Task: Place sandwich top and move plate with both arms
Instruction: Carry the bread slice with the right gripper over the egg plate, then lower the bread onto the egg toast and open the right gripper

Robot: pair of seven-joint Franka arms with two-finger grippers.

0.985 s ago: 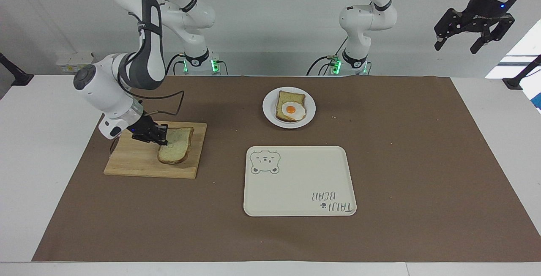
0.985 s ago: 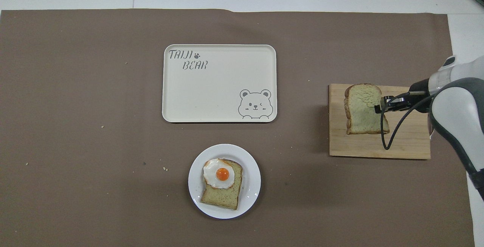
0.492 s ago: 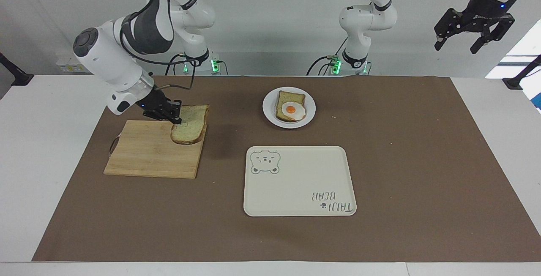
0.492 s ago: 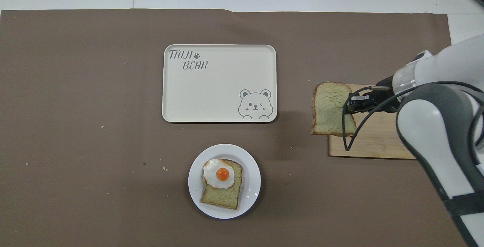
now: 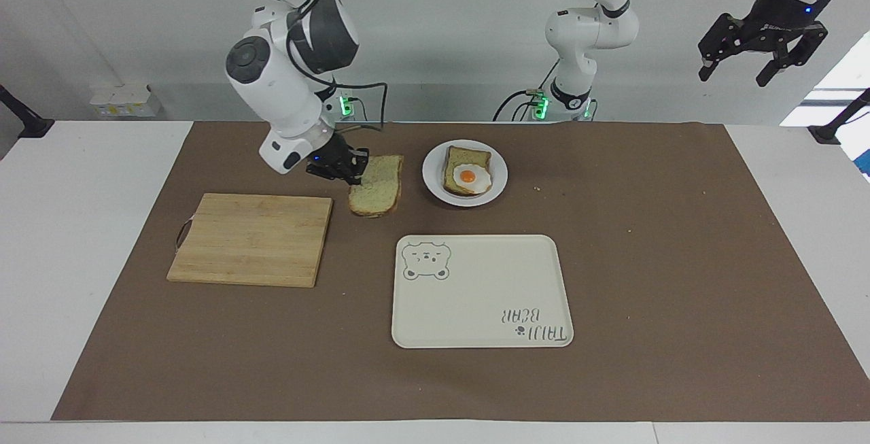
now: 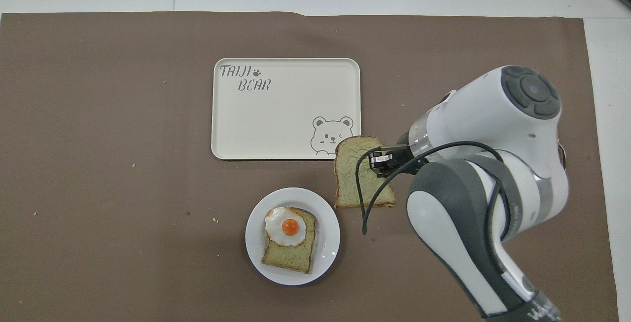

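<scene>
Brown mat, sandwich top (image 5: pixel 376 186) aloft between cutting board (image 5: pixel 251 238) and plate (image 5: pixel 496 180).
Right gripper (image 5: pixel 350 171) pinches its edge — left gripper (image 5: pixel 761 63) waits, raised, fingers spread, holding nothing.

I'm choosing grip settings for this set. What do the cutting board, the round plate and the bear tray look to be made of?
Cutting board: wood, likely bamboo; matte, with pale strips and visible grain.
Plate: probably glazed ceramic or melamine; white and smooth with a slight sheen.
Bear tray: looks like plastic or melamine; matte cream, with rounded moulded rim and printed drawing.
</scene>
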